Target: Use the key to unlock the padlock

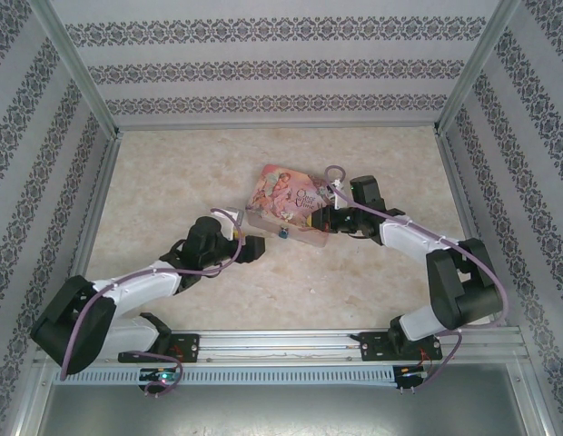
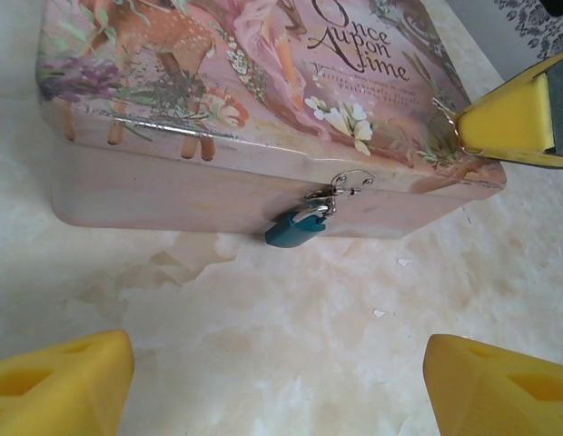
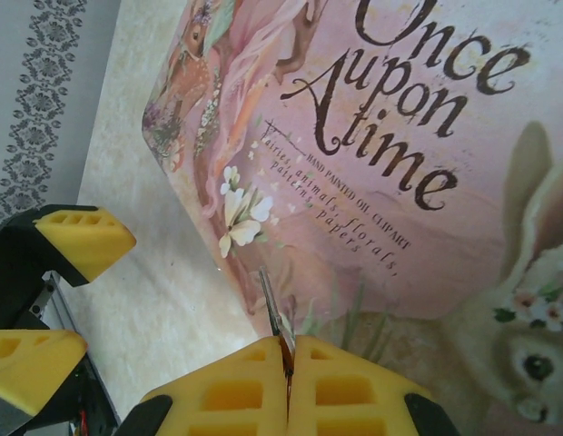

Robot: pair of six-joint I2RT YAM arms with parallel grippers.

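The padlock (image 2: pixel 295 229) is tiny, with a teal body and a thin silver shackle hooked through the hasp on the front wall of the pink illustrated tin (image 2: pixel 263 109). In the top view the padlock (image 1: pixel 285 234) faces my left gripper (image 1: pixel 259 247). My left gripper (image 2: pixel 280 381) stands open a short way in front of the lock, with bare table between its yellow fingers (image 2: pixel 64 381). My right gripper (image 3: pixel 289 350) is shut on the key (image 3: pixel 274 304). The thin blade sticks out over the tin's lid (image 3: pixel 372 163), near its front right corner. The right gripper (image 1: pixel 325 218) sits at the tin's right side.
The tin (image 1: pixel 286 204) lies mid-table on a beige marbled top (image 1: pixel 172 182). Patterned walls (image 1: pixel 281 68) close in the back and both sides. A metal rail (image 1: pixel 281 343) with the arm bases runs along the near edge.
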